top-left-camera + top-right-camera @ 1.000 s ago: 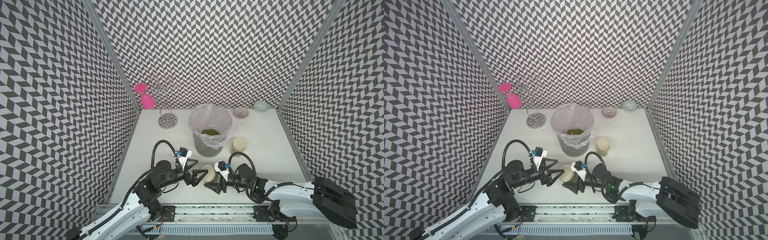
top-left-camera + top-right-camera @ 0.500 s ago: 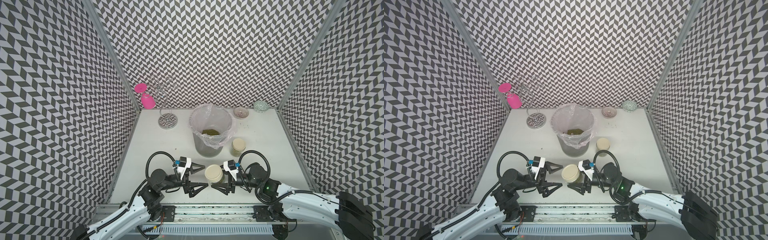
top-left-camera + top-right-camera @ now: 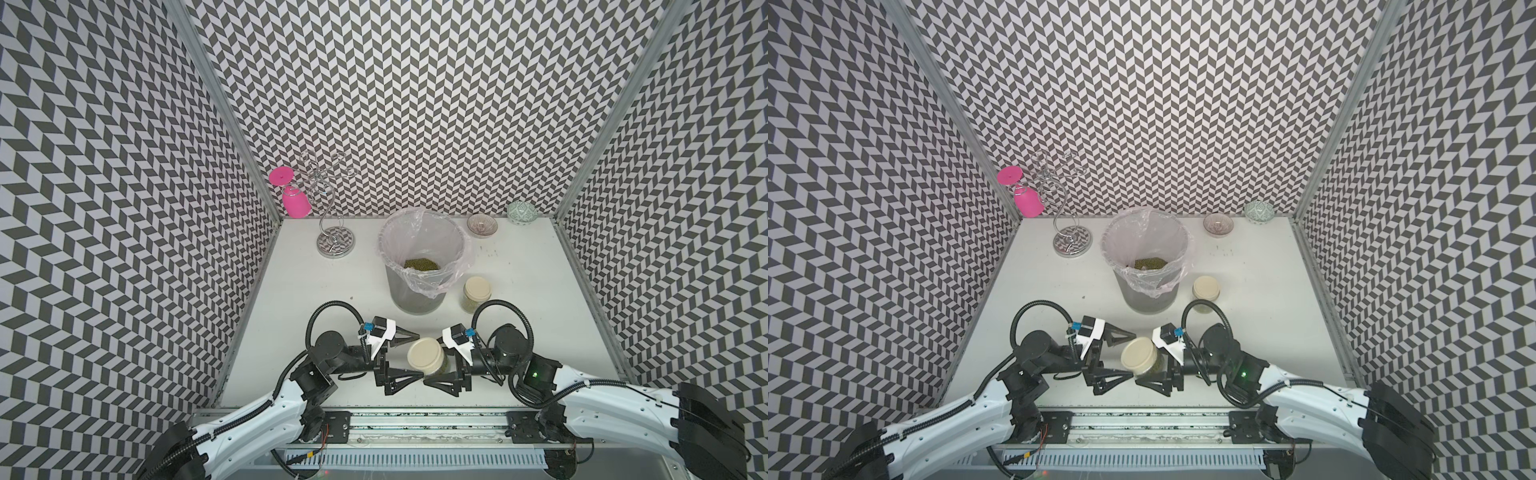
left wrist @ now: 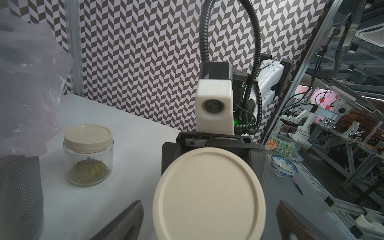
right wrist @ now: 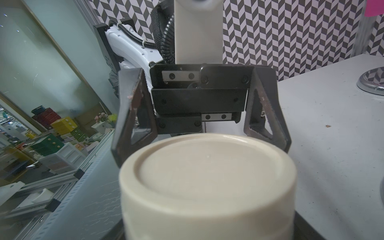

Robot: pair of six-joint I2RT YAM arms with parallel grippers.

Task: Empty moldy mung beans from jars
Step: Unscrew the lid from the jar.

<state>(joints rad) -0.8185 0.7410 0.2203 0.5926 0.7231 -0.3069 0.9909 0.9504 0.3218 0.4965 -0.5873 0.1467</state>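
My right gripper (image 3: 436, 360) is shut on a clear glass jar (image 3: 441, 365), which it holds roughly upright above the table's front. Olive mung beans (image 3: 444, 366) show through the glass. The cream lid (image 3: 424, 354) leans toward my left gripper (image 3: 420, 355), which is open; its fingers (image 4: 124, 220) flank the lid (image 4: 208, 195) with gaps on both sides. The right wrist view is filled by the lid (image 5: 207, 176), and my right fingers are hidden there. A second lidded jar (image 3: 477, 293) with beans (image 4: 88, 170) stands to the right of the bin (image 3: 415, 297). More beans (image 3: 420, 264) lie in the bin.
The bin carries a loose plastic liner (image 3: 457, 266). At the back left a wire stand (image 3: 336, 241) holds an upside-down pink glass (image 3: 295, 203). Two patterned bowls (image 3: 482, 225) (image 3: 522, 212) sit at the back right. Stray specks (image 3: 490, 249) dot the table near them.
The left gripper has levelled out and moved toward the table's front, so its open fingers now flank the lid. The right arm has drawn slightly right with the jar still in its grip.
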